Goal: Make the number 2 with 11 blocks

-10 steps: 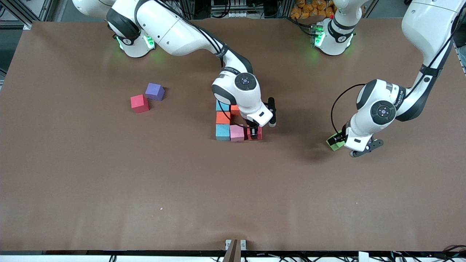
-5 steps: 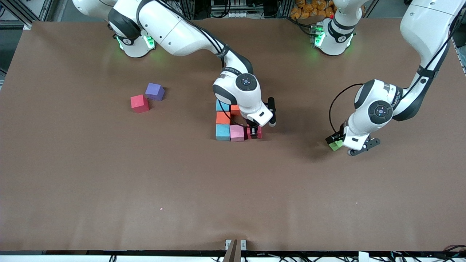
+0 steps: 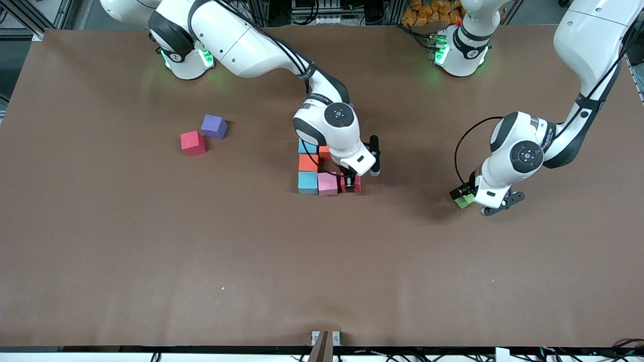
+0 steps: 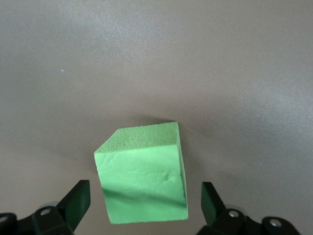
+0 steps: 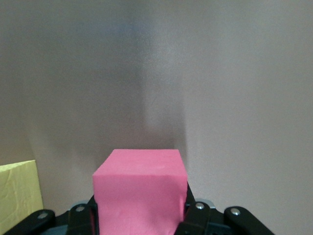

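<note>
Jaws of the right gripper (image 3: 351,184) are clamped on a pink block (image 5: 141,188), held low at the end of the digit's row nearest the front camera, toward the left arm's end of the bench (image 3: 151,241). In the front view that row reads blue cube (image 3: 307,182), then a paler pink cube (image 3: 327,183), then the held block, mostly hidden under the wrist. The right wrist view shows the held block square between the fingers (image 5: 195,218), with a yellow cube (image 5: 18,193) just beside it.

To finish this placement well, the block should sit flat on the bench and flush against the paler pink cube before release; whether it already touches either I cannot tell. Opening straight and lifting vertically would keep the foam from being dragged out of line, and the fingers should clear the neighbours without nudging them.

Above that row, farther from the front camera, an orange cube (image 3: 307,162) stands on the blue one's side, with another blue cube (image 3: 305,147) and a second orange cube (image 3: 325,151) partly hidden by the right arm. The rest of the digit is covered, so its progress is uncertain. A red cube (image 3: 192,143) and a purple cube (image 3: 214,126) lie touching, well apart toward the right arm's end, apparently not yet placed.

The left gripper (image 4: 142,205) waits with jaws spread wide on either side of a green cube (image 4: 142,175), not touching it, toward the left arm's end.
</note>
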You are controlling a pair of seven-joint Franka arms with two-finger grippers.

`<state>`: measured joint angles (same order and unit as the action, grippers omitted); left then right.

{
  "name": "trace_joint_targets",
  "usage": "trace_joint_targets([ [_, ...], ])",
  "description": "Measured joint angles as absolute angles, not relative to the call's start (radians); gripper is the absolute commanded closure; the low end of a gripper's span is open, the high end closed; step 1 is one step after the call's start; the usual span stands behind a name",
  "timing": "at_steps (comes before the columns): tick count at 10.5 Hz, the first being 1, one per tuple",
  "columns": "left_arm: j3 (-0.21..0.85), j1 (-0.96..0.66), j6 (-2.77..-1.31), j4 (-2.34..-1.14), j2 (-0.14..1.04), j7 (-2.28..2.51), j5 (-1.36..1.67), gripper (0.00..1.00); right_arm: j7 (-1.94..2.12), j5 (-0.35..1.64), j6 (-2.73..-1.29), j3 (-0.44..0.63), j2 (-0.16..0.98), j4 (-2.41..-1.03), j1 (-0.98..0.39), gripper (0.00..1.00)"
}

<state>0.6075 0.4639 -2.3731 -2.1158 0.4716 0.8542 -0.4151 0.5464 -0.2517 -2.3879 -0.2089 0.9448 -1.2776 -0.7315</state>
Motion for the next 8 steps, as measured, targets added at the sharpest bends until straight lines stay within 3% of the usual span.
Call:
trace_joint_targets([
  [3, 0.607, 0.465, -2.38, -2.116, 0.484, 0.854, -0.415, 0.02, 0.546, -0.251, -2.388, -0.209, 0.941, -1.285, -0.728, 0.76],
  [8, 0.604, 0.465, -2.383, -2.116, 0.494, 0.849, -0.458, 0.26, 0.546, -0.251, -2.403, -0.21, 0.917, -1.328, -0.719, 0.75],
])
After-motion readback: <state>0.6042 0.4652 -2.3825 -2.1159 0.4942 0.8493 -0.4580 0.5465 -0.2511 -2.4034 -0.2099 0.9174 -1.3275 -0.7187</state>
